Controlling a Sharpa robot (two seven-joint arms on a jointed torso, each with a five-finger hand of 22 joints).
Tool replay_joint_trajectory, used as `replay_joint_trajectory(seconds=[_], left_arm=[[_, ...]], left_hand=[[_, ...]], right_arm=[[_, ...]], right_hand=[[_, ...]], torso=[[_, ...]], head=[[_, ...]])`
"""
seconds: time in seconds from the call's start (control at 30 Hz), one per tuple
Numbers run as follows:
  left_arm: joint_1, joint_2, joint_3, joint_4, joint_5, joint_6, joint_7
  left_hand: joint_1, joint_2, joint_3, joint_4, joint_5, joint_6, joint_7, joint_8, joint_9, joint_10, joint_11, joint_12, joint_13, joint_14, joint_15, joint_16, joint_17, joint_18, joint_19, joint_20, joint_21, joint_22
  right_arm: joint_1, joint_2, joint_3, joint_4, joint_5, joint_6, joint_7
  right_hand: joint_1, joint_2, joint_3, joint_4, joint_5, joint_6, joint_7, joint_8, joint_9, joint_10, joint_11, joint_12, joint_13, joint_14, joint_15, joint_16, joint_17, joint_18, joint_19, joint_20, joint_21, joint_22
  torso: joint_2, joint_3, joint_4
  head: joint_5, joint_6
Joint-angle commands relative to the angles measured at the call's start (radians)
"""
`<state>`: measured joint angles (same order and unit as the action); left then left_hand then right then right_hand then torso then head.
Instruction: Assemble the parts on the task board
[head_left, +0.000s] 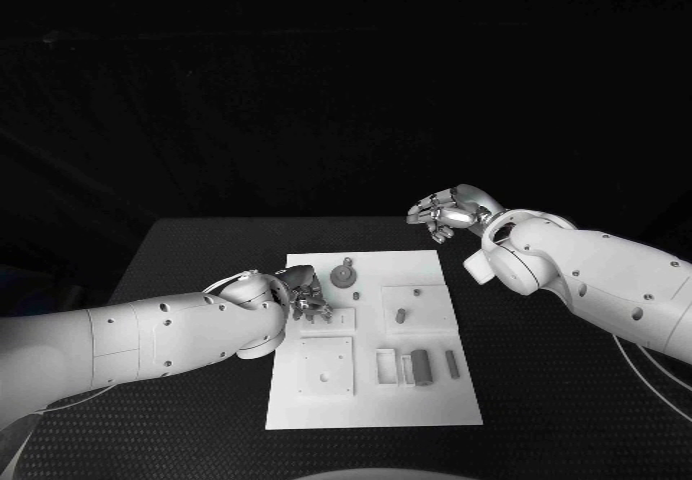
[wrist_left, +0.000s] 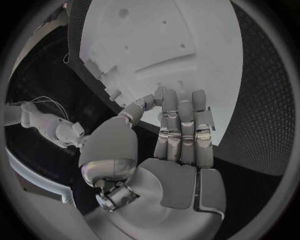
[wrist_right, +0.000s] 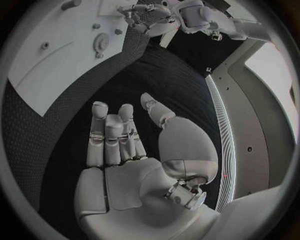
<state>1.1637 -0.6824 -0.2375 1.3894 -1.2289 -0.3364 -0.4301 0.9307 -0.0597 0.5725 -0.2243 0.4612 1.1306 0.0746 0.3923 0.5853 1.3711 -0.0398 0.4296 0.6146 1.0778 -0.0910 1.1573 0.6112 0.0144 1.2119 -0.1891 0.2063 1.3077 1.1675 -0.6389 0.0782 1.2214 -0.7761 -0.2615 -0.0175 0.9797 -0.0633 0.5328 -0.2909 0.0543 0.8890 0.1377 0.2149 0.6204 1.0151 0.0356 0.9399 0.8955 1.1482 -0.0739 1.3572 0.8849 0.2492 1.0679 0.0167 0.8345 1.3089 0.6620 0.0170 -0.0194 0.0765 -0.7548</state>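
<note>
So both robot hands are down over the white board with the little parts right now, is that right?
Not quite. Only the left robot hand is over the task board. The right robot hand is raised beyond the board's far right corner, over the black table, holding nothing, as the head view shows.

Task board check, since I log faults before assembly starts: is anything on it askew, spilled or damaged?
Nothing stands out. The task board lies flat and square on the table, parts resting in order on it. The left hand is over its left edge; the right hand is beyond its far corner, empty.
</note>
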Motion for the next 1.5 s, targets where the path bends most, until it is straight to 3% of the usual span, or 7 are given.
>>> replay_joint_trajectory(seconds=[0.03, 0.63, 1.5], left_arm=[[-0.001, 0.004, 0.000, -0.003, -0.007, 0.030, -0.014], [-0.008, 0.023, 0.001, -0.021, -0.018, 0.032, -0.038], [-0.011, 0.033, 0.001, -0.012, -0.038, 0.064, -0.048]], left_hand=[[-0.001, 0.016, 0.000, 0.002, 0.000, 0.069, -0.064, 0.054, 0.112, 0.007, -0.008, 0.008, 0.003, 0.010, -0.009, 0.008, -0.002, -0.014, 0.006, -0.003, 0.006, 0.025], [-0.020, 0.042, 0.003, -0.014, -0.002, 0.071, -0.068, 0.063, 0.120, 0.008, -0.011, 0.020, 0.011, 0.014, -0.012, 0.021, -0.011, -0.014, 0.006, -0.006, 0.019, 0.024], [-0.026, 0.046, 0.007, -0.026, -0.005, 0.069, -0.068, 0.065, 0.123, 0.006, -0.011, 0.022, 0.013, 0.013, -0.012, 0.025, -0.017, -0.014, 0.004, -0.007, 0.024, 0.024]], right_arm=[[0.000, 0.001, 0.001, 0.001, 0.003, 0.005, 0.007], [0.001, 0.002, 0.001, 0.004, 0.007, 0.010, 0.008], [0.001, 0.000, 0.001, 0.003, 0.020, 0.014, 0.008]], right_hand=[[0.008, 0.000, -0.007, 0.001, -0.004, 0.000, 0.006, 0.001, 0.001, 0.003, -0.005, -0.002, -0.002, -0.004, -0.004, -0.002, -0.001, 0.013, -0.002, 0.000, -0.004, 0.010], [0.005, 0.003, -0.008, 0.002, -0.004, 0.000, 0.006, 0.001, 0.000, 0.003, -0.005, -0.002, -0.004, -0.004, -0.004, -0.002, -0.002, 0.013, -0.002, 0.000, -0.005, 0.010], [-0.004, 0.007, -0.012, 0.004, -0.004, 0.001, 0.006, 0.000, 0.000, 0.003, -0.005, -0.001, -0.008, -0.005, -0.004, -0.002, -0.003, 0.013, -0.002, 0.002, -0.007, 0.010]], torso=[[0.000, 0.0003, -0.0006], [0.000, 0.0007, -0.0004], [0.000, -0.0011, 0.0020]], head=[[0.002, -0.002], [0.001, -0.004], [-0.005, -0.006]])
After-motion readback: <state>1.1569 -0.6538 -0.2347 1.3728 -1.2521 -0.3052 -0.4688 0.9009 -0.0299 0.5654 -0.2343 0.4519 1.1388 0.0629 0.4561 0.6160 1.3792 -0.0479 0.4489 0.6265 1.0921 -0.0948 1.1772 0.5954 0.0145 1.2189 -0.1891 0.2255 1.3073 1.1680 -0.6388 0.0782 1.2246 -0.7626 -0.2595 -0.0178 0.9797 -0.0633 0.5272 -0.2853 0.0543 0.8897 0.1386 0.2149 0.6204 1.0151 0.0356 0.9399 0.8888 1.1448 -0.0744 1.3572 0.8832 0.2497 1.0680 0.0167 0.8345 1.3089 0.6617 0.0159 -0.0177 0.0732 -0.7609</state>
